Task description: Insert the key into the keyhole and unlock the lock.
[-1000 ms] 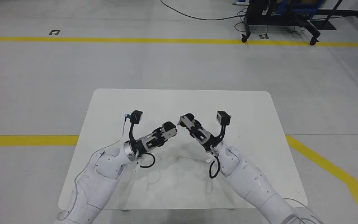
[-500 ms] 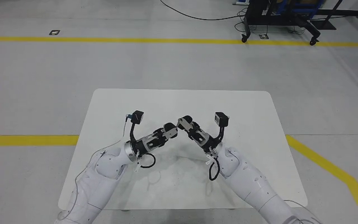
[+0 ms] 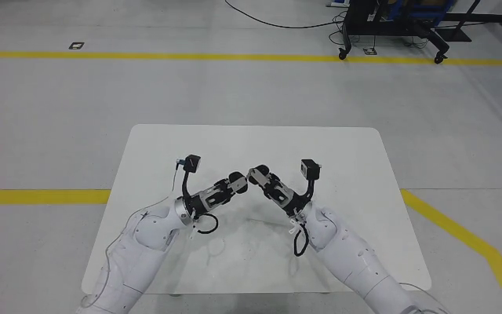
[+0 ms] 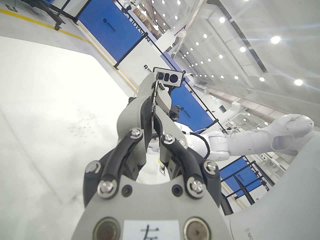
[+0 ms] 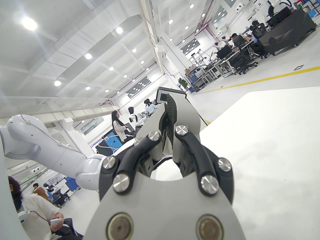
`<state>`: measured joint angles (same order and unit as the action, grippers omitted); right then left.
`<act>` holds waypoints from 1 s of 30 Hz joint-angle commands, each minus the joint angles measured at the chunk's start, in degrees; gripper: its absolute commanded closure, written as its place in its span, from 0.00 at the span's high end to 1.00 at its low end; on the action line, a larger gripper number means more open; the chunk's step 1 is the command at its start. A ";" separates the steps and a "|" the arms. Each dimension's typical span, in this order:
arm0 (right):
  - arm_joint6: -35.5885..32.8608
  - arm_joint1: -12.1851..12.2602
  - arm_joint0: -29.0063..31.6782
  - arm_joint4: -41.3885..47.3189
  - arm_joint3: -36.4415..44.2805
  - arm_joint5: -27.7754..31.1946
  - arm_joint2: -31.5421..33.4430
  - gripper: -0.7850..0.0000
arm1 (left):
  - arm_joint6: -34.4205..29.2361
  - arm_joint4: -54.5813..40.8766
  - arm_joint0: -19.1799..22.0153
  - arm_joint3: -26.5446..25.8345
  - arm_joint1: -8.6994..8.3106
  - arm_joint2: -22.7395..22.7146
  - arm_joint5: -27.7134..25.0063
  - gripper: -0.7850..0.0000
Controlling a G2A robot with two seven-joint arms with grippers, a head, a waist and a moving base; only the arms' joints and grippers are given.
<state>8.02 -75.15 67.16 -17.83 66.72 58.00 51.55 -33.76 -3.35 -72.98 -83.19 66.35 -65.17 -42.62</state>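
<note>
Both grippers are raised above the middle of the white table (image 3: 157,157) and their tips nearly meet. My left gripper (image 4: 156,89) is shut on a thin metal key (image 4: 153,106). The key stands edge-on between the fingers, with its end poking past the tips. In the top view the left gripper (image 3: 238,183) points up and to the right at the right gripper (image 3: 256,172). My right gripper (image 5: 165,106) has its fingers pressed together. Whatever sits between its pads is hidden, and I cannot make out a lock.
The right arm's wrist camera (image 4: 168,77) shows just past the key's tip. Bare table surface (image 5: 262,138) lies around and below both grippers. Beyond the table, yellow floor lines (image 3: 235,56) and a black wheeled stand (image 3: 392,27) stay far off.
The right gripper has shifted slightly left and down toward the left gripper, narrowing the gap between the tips. The left arm has barely moved.
</note>
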 commanded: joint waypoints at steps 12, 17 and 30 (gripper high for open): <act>-2.16 0.08 0.23 1.16 0.16 0.00 -0.55 0.00 | 0.96 0.59 -0.22 -0.03 -0.17 -0.43 -1.21 0.00; -3.05 0.20 0.15 1.24 0.04 0.00 -0.42 0.59 | 1.26 0.99 -0.23 -0.01 -0.21 -0.44 -1.47 0.00; -3.14 0.25 0.27 1.33 0.22 0.00 -0.24 1.00 | 6.90 6.51 -1.10 -0.52 -0.54 -3.56 -0.24 0.00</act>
<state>4.88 -74.90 67.42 -16.49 66.94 58.00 51.31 -26.78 3.24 -74.09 -83.72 65.80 -68.79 -42.82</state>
